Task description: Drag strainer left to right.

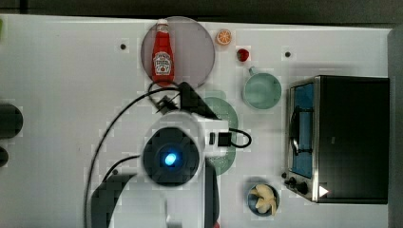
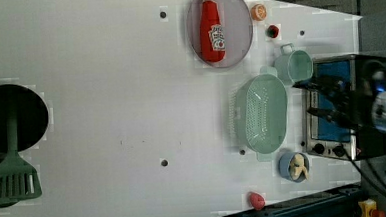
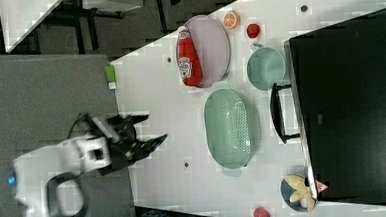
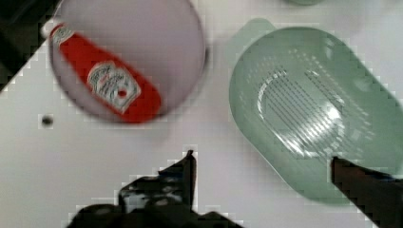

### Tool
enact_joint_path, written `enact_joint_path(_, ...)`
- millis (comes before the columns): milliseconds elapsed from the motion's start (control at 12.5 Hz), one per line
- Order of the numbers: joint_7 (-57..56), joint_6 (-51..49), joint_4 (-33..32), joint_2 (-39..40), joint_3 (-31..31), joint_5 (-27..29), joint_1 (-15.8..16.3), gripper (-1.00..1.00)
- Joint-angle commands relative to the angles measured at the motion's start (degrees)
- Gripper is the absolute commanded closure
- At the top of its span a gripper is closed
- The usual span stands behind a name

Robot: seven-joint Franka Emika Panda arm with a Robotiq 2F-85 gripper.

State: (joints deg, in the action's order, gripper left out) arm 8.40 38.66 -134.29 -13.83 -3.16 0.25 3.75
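Note:
The pale green oval strainer (image 2: 261,114) rests on the white table, its perforated bowl facing up. It lies between the grey plate and a small bowl of banana pieces. In the top view my arm (image 1: 171,152) covers most of the strainer (image 1: 224,114). My gripper (image 3: 156,127) hangs open well above the table with nothing between its fingers. In the wrist view the gripper (image 4: 263,164) hovers over the near rim of the strainer (image 4: 313,109), one finger (image 4: 189,164) over bare table and the other over the rim. The left view shows the gripper (image 2: 305,98) raised high.
A grey plate (image 1: 192,42) carries a ketchup bottle (image 1: 162,54). A teal mug (image 1: 261,91) and a toaster oven (image 1: 340,137) stand beside the strainer. An orange slice (image 1: 224,36), a strawberry (image 1: 243,54), a banana bowl (image 1: 263,199), a black pan (image 2: 11,118) and a green spatula (image 2: 12,180) are around.

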Motion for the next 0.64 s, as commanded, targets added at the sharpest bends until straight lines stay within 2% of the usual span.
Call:
enact_joint_path(80, -7.02, -9.61, 0.30, -7.82, 1.44, -0.88, -2.59, -1.00)
enact_joint_path(400, -7.39, -27.14, 6.48, -15.71, 2.65, -0.95, -2.98, -1.00)
enact_joint_path(640, -12.91, -28.83, 9.42, -15.19, 4.68, -0.89, -2.98, -1.00)
